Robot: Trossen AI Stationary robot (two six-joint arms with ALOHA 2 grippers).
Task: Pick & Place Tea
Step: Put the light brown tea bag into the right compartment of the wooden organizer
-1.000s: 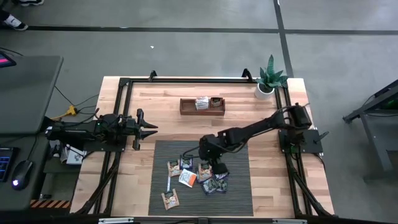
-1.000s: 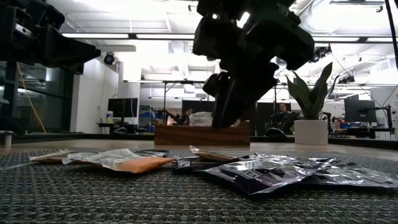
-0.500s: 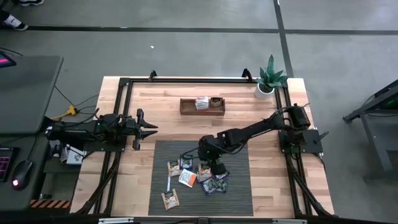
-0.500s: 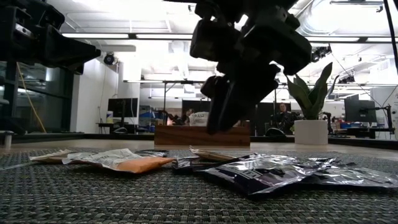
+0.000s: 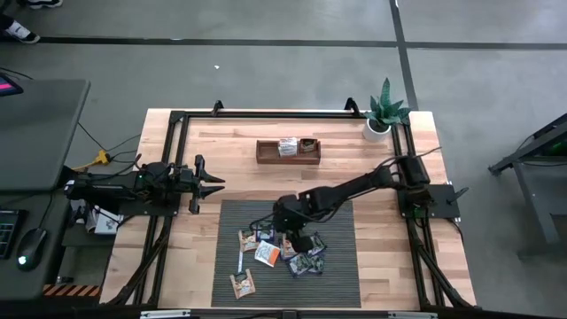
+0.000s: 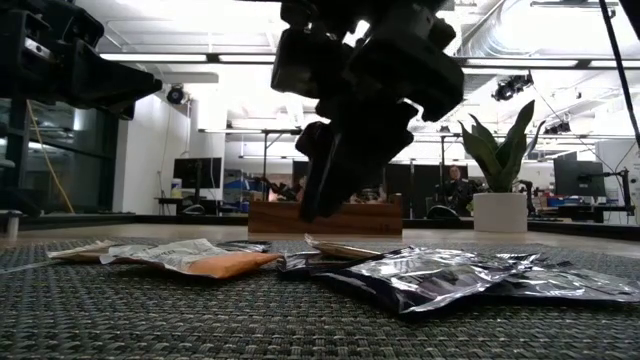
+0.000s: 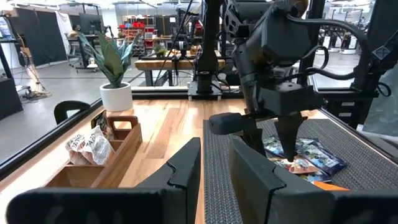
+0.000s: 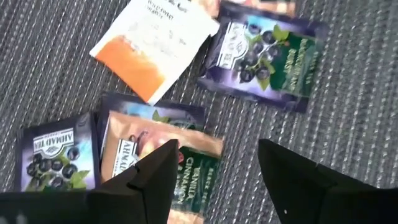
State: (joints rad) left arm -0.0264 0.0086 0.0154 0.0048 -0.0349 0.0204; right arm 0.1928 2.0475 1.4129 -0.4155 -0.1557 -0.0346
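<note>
right hand open over tea (loose sachets)

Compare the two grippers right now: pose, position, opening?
1. The right gripper points down over the tea sachets on the dark mat; the left gripper lies level beside the mat, over bare wood.
2. The right gripper's fingers are spread wide; the left gripper's fingers stand closer together.
Shared: neither holds anything.

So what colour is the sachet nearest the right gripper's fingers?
Tan and green sachet, clearest in the right wrist view.
</note>
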